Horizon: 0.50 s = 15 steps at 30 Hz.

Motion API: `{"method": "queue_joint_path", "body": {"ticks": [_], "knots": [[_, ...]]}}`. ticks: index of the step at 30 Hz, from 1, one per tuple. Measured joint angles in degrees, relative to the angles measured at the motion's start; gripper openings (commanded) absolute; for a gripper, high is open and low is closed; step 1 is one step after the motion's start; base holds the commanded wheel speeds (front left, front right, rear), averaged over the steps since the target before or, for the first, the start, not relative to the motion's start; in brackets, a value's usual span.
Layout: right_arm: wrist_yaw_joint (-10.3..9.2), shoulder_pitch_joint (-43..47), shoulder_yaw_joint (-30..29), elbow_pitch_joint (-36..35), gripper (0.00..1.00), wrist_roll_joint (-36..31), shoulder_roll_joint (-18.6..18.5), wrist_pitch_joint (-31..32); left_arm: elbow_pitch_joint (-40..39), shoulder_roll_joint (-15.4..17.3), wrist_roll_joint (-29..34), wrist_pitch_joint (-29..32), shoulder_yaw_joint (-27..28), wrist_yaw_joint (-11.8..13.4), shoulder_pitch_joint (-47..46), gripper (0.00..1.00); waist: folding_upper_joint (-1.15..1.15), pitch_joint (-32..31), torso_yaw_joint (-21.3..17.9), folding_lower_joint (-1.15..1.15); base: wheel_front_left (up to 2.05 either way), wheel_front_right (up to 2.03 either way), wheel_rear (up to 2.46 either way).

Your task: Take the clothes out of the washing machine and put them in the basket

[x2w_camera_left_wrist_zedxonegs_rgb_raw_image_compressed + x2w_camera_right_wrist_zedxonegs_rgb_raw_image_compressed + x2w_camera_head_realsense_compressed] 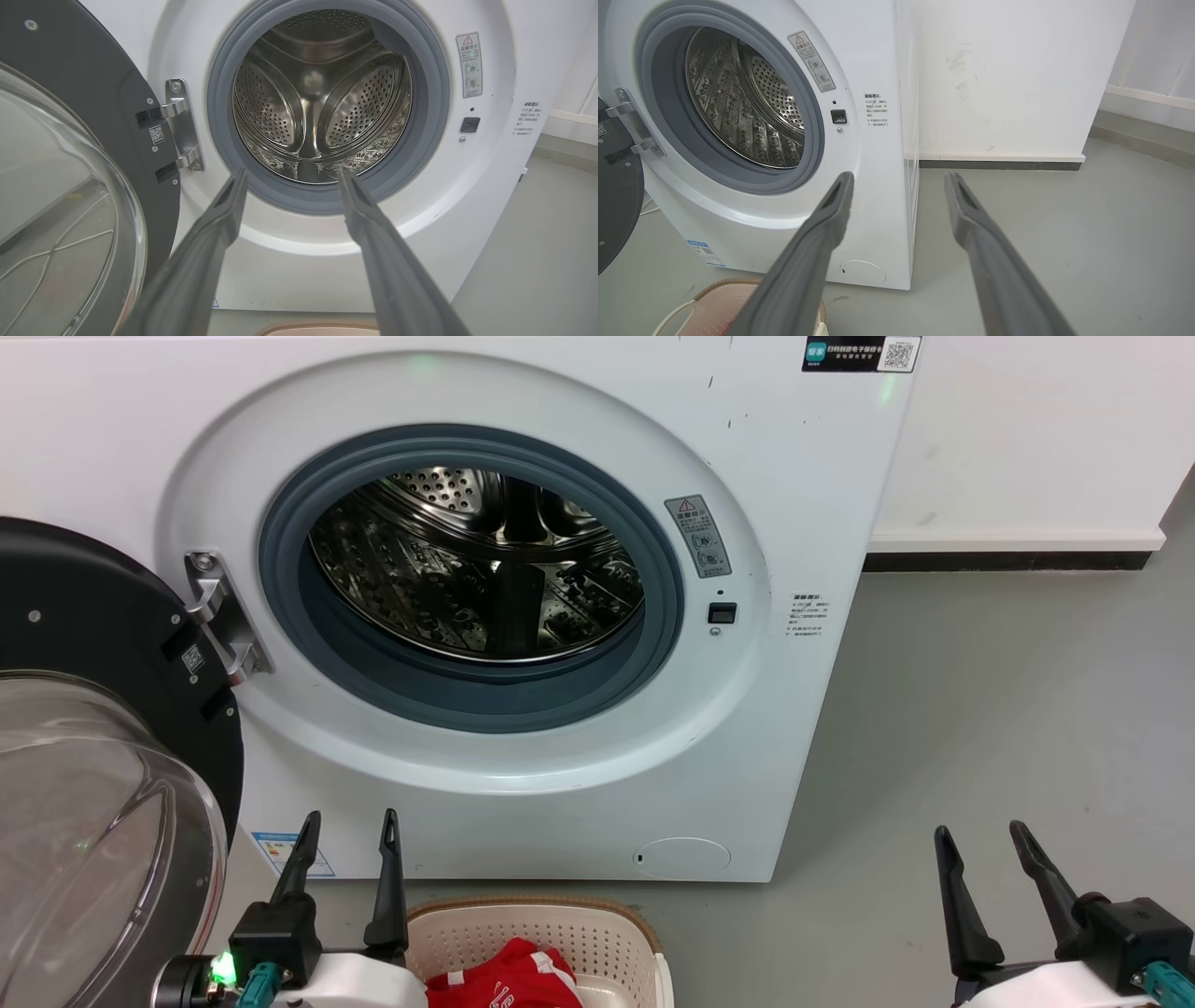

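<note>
clothes (509, 978), red with white marks, lie inside the basket (597, 929) on the floor (990, 709), just in front of the washing machine (775, 728), whose door (84, 607) stands open. left gripper (351, 816), beside the basket, and right gripper (979, 829), well apart, both have fingers (388, 877) spread wide, gripping nothing.

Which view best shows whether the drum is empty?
The left wrist view: it looks straight into the drum, showing its back and bottom with nothing inside. The head view sees it from above, the right wrist view obliquely, each catching part of its wall.
</note>
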Motion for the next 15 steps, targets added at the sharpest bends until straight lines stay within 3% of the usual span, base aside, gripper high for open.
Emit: {"method": "queue_joint_path", "body": {"ticks": [1,2,6,15], "knots": [[0.00,0.0,0.0,0.0,1.00,0.0,0.0,0.0,0.1,0.0,-0.1,0.0,0.0,0.0,0.0,1.00,0.00,0.0,0.0,0.00,0.00,0.00,0.00],[0.00,0.0,0.0,0.1,0.00,0.0,0.0,0.0,0.3,0.0,-0.4,0.5,-0.1,0.0,0.0,0.00,0.00,0.0,0.0,0.00,0.00,0.00,0.00],[0.01,0.3,0.2,1.7,0.00,0.7,0.1,0.1,2.4,-0.3,-1.3,1.2,0.1,-0.2,0.9,0.00,0.00,0.0,0.1,0.00,0.00,0.00,0.00],[0.01,-0.6,0.3,4.2,0.00,14.2,-0.3,1.0,3.2,-0.4,-13.8,4.4,1.4,-1.3,0.4,0.00,0.00,0.3,0.1,0.00,0.00,0.00,0.00]]}}
